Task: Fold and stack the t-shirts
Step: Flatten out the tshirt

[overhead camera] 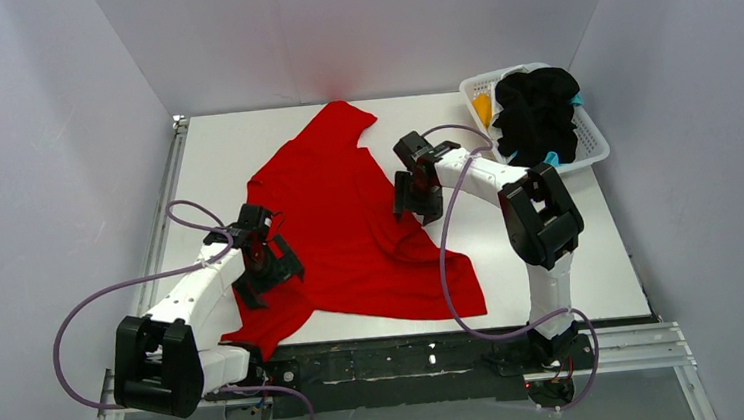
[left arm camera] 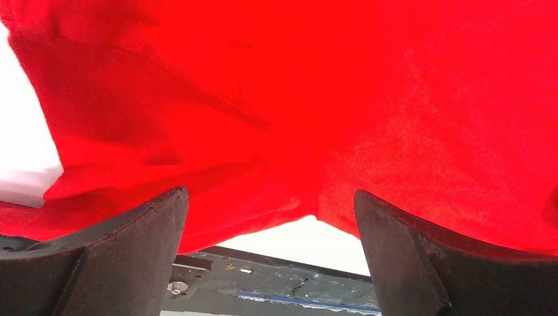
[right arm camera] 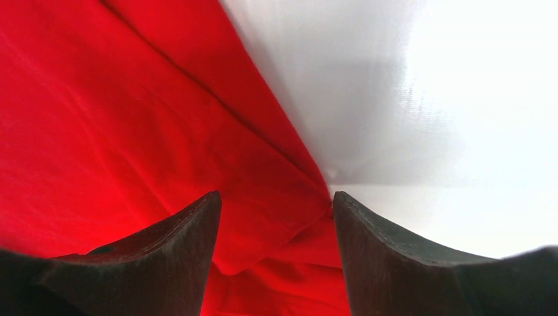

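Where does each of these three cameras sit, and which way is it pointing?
Top external: fixed above and behind the robot, looking down on the table, red t-shirt and basket; both arms show whole.
Left wrist: on the left arm, facing red cloth and the table's near edge past the open left gripper.
Right wrist: on the right arm, facing the shirt's edge and bare table past the open right gripper.
All three share the red t-shirt.

Red t-shirt [overhead camera: 348, 212] soft matt cloth (slightly fuzzy); table [overhead camera: 223, 146] smooth, glossy.
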Robot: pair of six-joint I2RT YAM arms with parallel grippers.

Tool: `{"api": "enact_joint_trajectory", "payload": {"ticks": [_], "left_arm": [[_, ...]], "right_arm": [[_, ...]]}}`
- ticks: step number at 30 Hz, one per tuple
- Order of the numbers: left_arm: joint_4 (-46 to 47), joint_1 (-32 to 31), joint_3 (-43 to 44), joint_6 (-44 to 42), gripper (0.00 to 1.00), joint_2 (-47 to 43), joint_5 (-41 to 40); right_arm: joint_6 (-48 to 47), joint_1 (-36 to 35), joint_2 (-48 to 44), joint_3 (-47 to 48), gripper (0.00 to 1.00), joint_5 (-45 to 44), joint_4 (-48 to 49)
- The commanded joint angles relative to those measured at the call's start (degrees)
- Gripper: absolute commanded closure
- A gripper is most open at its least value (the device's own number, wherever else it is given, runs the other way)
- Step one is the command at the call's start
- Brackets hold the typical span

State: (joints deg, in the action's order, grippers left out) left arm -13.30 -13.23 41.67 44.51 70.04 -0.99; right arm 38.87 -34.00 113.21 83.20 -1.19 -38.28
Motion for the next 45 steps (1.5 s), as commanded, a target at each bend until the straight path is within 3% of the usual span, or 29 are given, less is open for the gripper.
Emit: {"api": "enact_joint_trajectory", "payload": {"ticks": [1,11,23,32,36,40,45], "left_arm": [[-5.63,0.27,-1.51,-0.59,0.02,1.11,-0.73],[-6.38,0.25,-1.47,-0.73,0.02,1.5,-1.58],[-5.89,0.26,-1.54,-0.66,0.02,1.94,-1.34],[-6.04,0.23,-1.68,-0.74,0.02,2.33,-2.32],[-6.5,0.27,-1.56,-0.9,0.02,2.95,-3.27],[-6.63,0.28,-1.74,-0.89,0.02,2.98,-4.55],[-7.33,0.25,-1.57,-0.62,0.02,4.07,-5.58]], "right_arm": [[0.04,0.37,0.03,2.44,0.3,-4.38,-2.51],[-2.38,-0.37,-0.46,2.42,0.42,3.83,1.11],[-3.89,-3.0,-1.11,2.94,0.47,1.97,0.79],[-3.02,-3.0,0.36,3.11,0.68,-4.22,-1.39],[-3.74,-3.0,1.45,3.75,0.72,-5.9,-2.08],[-4.16,-3.0,1.79,3.81,0.99,-5.89,-1.21],[-6.37,-3.0,-1.56,4.75,0.99,-10.37,-2.67]]}}
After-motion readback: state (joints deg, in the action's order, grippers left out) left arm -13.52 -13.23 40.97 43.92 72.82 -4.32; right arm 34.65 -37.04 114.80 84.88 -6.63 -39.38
